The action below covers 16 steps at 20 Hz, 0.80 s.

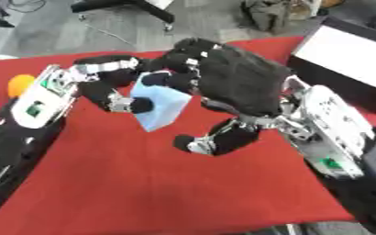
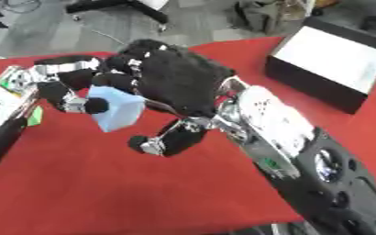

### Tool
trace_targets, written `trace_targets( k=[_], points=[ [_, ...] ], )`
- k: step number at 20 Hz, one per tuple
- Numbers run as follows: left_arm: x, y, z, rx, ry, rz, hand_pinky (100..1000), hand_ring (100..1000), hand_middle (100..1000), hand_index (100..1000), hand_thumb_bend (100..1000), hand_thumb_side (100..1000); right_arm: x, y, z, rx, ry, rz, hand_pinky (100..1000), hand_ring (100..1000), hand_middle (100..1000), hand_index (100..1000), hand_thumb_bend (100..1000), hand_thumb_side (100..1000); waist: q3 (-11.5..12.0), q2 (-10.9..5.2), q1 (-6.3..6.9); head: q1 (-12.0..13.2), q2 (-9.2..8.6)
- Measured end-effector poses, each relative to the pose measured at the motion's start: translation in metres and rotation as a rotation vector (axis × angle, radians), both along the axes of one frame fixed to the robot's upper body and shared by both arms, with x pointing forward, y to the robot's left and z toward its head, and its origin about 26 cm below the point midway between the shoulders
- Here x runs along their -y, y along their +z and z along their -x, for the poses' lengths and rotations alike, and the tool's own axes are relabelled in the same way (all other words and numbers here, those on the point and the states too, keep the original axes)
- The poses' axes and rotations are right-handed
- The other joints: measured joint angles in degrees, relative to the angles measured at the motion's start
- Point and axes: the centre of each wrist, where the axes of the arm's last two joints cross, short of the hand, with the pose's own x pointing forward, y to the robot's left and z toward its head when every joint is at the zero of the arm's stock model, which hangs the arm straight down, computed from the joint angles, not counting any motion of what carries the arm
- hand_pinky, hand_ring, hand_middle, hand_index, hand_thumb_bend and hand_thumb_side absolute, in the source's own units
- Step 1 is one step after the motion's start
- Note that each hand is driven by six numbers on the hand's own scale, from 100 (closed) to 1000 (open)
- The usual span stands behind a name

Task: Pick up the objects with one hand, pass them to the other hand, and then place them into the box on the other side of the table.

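Red tablecloth (image 1: pixel 143 193) matt fabric; pale blue block (image 1: pixel 161 108) smooth, matt; right hand (image 1: pixel 239 85) fuzzy black cloth.

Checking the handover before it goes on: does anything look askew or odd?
The light blue block sits tilted, corner down, between the left robot hand and right robot hand. Nothing looks spilled or damaged.

Box (image 2: pixel 329 59) cut off at edge

A red cloth (image 1: pixel 143 193) covers the tabletop. Beyond its far edge lies grey floor (image 1: pixel 47 36), where a black chair base (image 1: pixel 131 9) and a dark bundle (image 1: pixel 271 13) stand.
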Motion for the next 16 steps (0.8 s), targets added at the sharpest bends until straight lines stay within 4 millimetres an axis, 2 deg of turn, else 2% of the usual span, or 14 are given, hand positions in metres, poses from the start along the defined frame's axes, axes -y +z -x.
trace_targets(
  k=[9, 16],
  points=[
    [0.01, 0.0, 0.001, -0.018, -0.027, -0.012, 751, 585, 533, 648, 100, 535, -0.005, -0.002, -0.001, 0.026, -0.008, -0.007, 894, 861, 849, 911, 427, 389, 0.39, 0.01, 0.41, -0.97, 0.0],
    [0.018, 0.003, 0.004, -0.025, -0.049, -0.009, 755, 591, 539, 656, 100, 542, -0.01, -0.015, -0.012, -0.036, -0.012, 0.009, 869, 836, 773, 892, 437, 360, 0.69, 0.02, 0.67, -1.51, 0.0]
  ],
)
